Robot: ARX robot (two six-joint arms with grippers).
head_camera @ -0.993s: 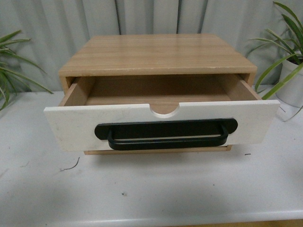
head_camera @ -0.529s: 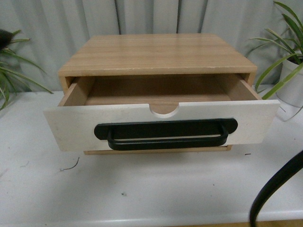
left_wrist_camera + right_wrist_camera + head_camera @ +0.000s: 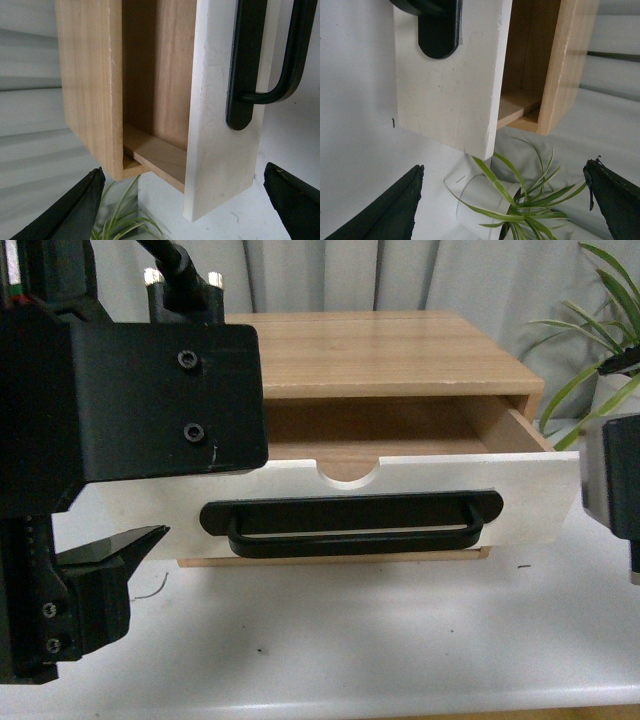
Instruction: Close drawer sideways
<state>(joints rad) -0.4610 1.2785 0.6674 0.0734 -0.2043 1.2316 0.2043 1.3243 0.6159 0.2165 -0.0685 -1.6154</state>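
Note:
The drawer (image 3: pixel 540 490) has a white front, a wide black bar handle (image 3: pixel 350 525) and a half-round notch in its top edge. It stands pulled out of the wooden cabinet (image 3: pixel 400 350). My left arm (image 3: pixel 120 400) fills the left of the front view and hides the drawer's left end. My left gripper (image 3: pixel 183 168) is open, its fingers spread wide on either side of the drawer's left end (image 3: pixel 215 140), not touching it. My right gripper (image 3: pixel 503 166) is open by the drawer's right end (image 3: pixel 450 95), also apart from it.
The cabinet stands on a white table (image 3: pixel 350 640). A potted plant (image 3: pixel 600 350) stands right of the cabinet and shows between my right fingers (image 3: pixel 520 200). Another plant's leaves (image 3: pixel 125 225) lie near the left end. A grey curtain hangs behind.
Both arms have come into view: the left now covers the drawer's left end, the right shows at the right edge. The drawer has not moved.

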